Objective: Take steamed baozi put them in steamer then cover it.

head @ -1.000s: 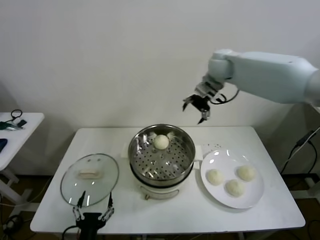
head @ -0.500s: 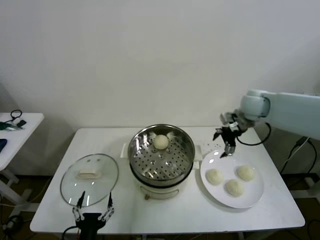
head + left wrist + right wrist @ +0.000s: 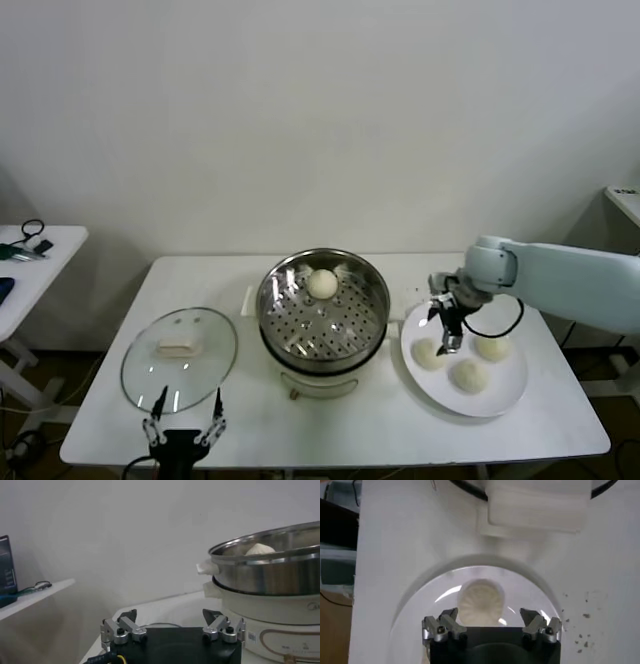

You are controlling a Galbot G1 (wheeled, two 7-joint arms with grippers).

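Right wrist view, open right gripper (image 3: 491, 626) above plated baozi (image 3: 480, 600), head view adds parked open left gripper (image 3: 184, 432).

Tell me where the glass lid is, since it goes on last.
In the head view the lid lies flat on the table's left side, beside the steamer, just beyond the left gripper.

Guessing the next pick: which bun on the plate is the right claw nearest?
The left bun on the plate, nearest the steamer; the open right claw hovers above it.
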